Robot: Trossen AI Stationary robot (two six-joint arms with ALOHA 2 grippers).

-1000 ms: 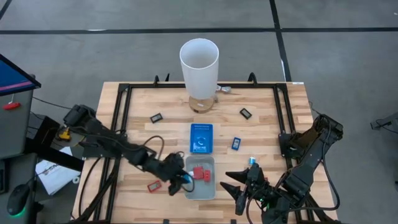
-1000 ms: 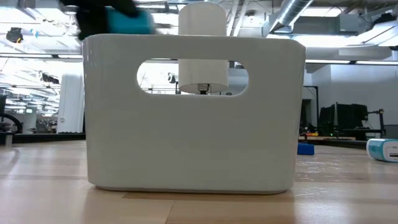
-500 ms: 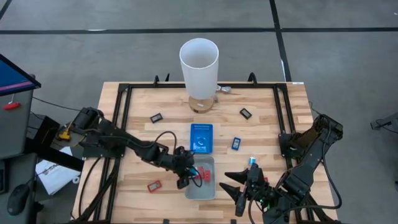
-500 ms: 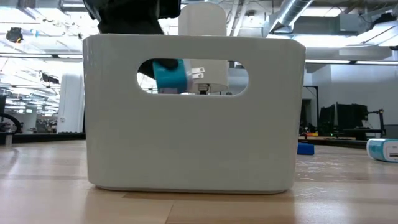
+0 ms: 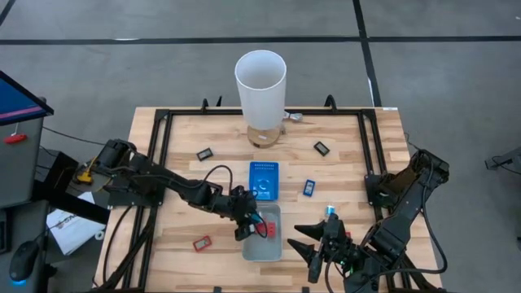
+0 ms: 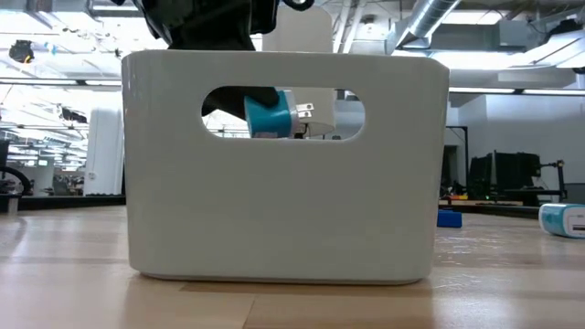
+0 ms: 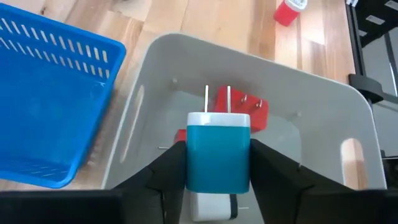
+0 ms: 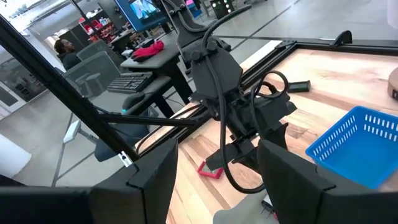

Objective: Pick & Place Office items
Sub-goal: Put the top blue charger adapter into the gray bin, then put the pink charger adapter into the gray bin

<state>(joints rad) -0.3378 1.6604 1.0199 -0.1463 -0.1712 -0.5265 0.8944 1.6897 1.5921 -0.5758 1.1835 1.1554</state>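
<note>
1. The left arm reached in from the left side of the worktop, stretched out long and low toward the middle.
2. Its left end effector (image 5: 247, 224) pointed down and forward at the end of that reach.
3. The two dark fingers (image 7: 163, 177) of the left end effector were closed on both sides of a teal and white plug.
4. The right arm stayed folded up at the front right corner of the worktop.
5. The right end effector (image 5: 319, 244) was held high by the front edge, pointing left.
6. Its fingers (image 8: 155, 174) were spread apart with nothing between them.
</note>
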